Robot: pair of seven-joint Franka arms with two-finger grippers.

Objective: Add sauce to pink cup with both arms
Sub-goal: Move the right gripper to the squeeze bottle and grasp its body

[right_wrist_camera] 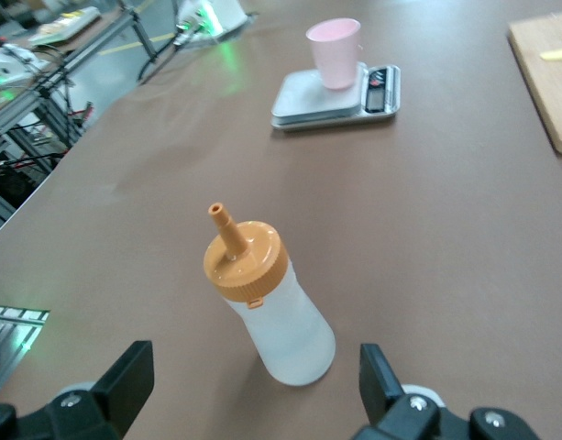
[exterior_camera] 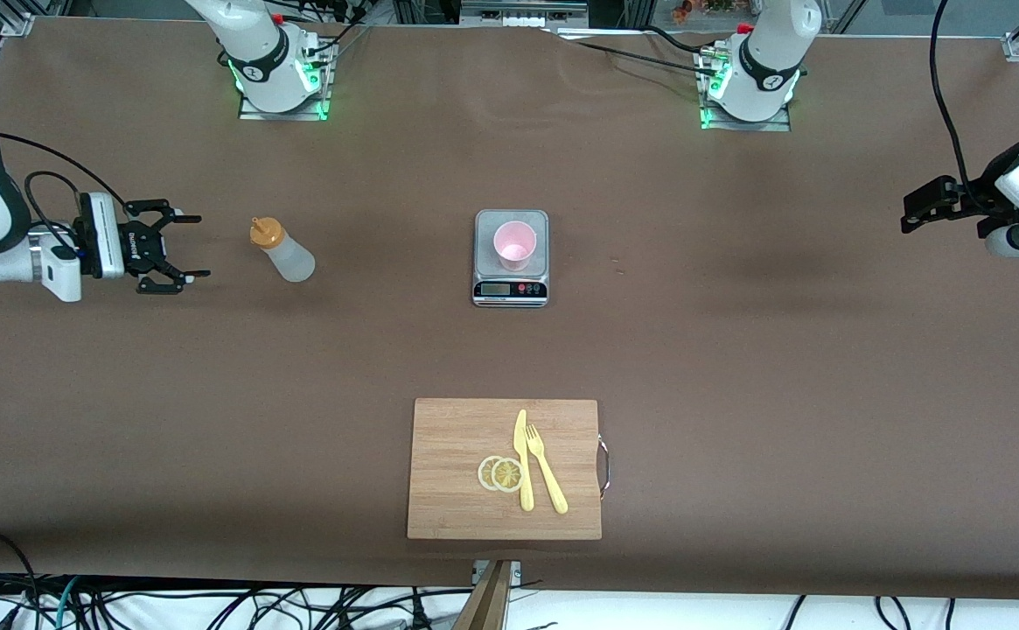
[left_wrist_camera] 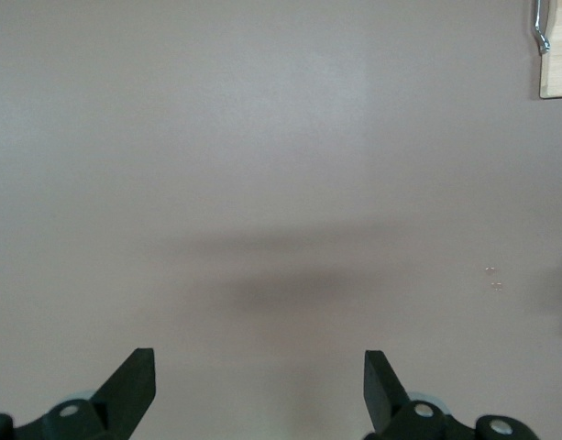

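Pink cup [exterior_camera: 514,245]: a pale pink, handleless tumbler, slightly tapered, stands upright on the platform of a grey kitchen scale [exterior_camera: 511,282] at mid-tabletop; nothing can be made out inside it.
Sauce bottle [exterior_camera: 282,250]: a small translucent whitish squeeze bottle with an orange nozzle cap stands upright on the brown tabletop [exterior_camera: 736,350], toward the right arm's end, well apart from the scale; its contents cannot be told through the cloudy wall.
Right gripper [exterior_camera: 187,247]: held well above the tabletop short of the bottle, fingers spread wide and pointed at it, not touching; the right wrist view frames the bottle [right_wrist_camera: 267,298] between the two black fingers [right_wrist_camera: 125,380], with the cup [right_wrist_camera: 336,52] and scale [right_wrist_camera: 331,99] farther along.
Left gripper [exterior_camera: 911,210]: waits at the left arm's end of the tabletop, fingers [left_wrist_camera: 134,380] apart and holding nothing, only bare tabletop under them.
Cutting board [exterior_camera: 505,468]: a bamboo board nearer the front camera than the scale carries two lemon slices [exterior_camera: 500,473], a yellow plastic knife [exterior_camera: 523,461] and a yellow fork [exterior_camera: 546,470], laid side by side.
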